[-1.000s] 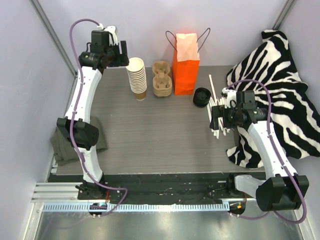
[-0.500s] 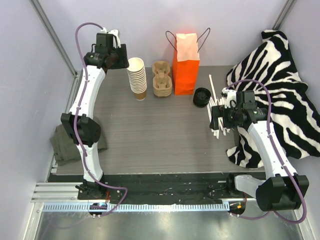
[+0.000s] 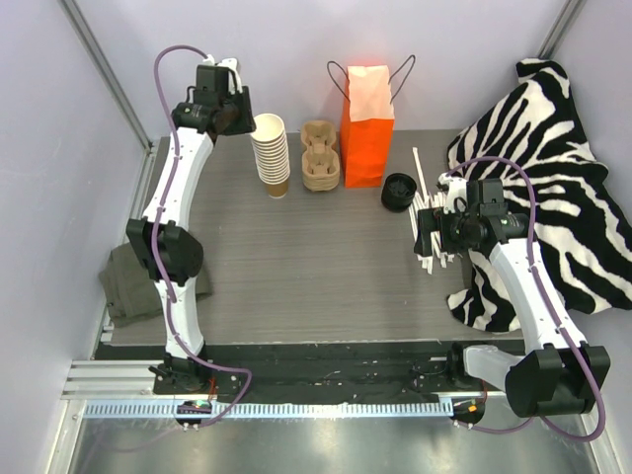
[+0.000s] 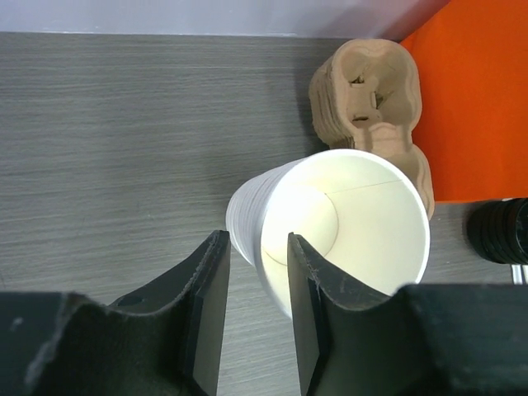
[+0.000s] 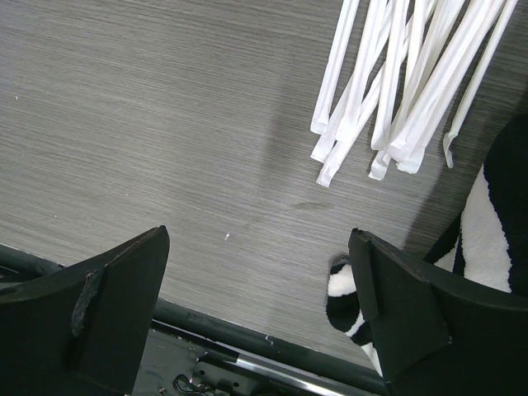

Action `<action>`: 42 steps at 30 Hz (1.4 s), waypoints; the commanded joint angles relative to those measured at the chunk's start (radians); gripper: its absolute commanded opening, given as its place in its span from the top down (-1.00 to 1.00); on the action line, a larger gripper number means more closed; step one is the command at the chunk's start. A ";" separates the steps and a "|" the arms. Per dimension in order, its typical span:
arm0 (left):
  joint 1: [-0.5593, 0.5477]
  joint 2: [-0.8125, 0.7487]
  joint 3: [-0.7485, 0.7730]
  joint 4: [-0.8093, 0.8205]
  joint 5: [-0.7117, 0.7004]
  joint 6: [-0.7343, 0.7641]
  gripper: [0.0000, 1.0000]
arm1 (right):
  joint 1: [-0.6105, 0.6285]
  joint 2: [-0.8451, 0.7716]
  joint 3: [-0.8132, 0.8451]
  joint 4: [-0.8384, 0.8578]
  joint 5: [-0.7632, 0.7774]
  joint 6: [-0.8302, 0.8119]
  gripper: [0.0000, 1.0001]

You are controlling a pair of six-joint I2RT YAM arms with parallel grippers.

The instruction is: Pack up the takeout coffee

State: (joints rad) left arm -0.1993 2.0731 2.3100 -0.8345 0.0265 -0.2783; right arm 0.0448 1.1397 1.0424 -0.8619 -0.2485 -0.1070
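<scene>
- Table (image 3: 296, 257): grey wood grain, and everything below sits on it or at its edge.
- Zebra cloth (image 3: 553, 158): heaped over the far right corner and down the right side.
- Left gripper (image 4: 257, 243): raised at the far left, beside the top of the cup stack. Its fingers are a narrow gap apart with nothing clamped. The wrist view shows the top cup's rim below that gap.
- Right gripper (image 5: 257, 243): spread wide and holding nothing, above bare table next to the straws.
- Bag (image 3: 366, 133): orange paper, upright at the far edge, mouth open.
- Cups (image 3: 271, 153): a tall lidless stack, left of the carrier.
- Carrier (image 3: 320, 158): brown pulp, between the cups and the bag, just beside both.
- Straws (image 5: 396, 82): white wrapped sticks, fanned out by the cloth.
- Lids (image 3: 399, 191): a short black stack right of the bag.
- Coffee: I cannot tell where a lidded cup is in these views.
</scene>
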 commanded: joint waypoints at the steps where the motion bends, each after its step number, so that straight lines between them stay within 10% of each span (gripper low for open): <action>1: -0.011 -0.004 0.051 0.052 -0.007 -0.004 0.27 | 0.006 0.009 0.015 0.026 -0.002 0.003 -1.00; 42: -0.012 -0.030 0.074 0.054 -0.011 -0.051 1.00 | 0.001 0.022 -0.004 0.041 0.005 0.015 -1.00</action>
State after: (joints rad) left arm -0.2092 2.0918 2.3371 -0.8257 0.0189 -0.3115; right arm 0.0448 1.1530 1.0412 -0.8593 -0.2481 -0.1020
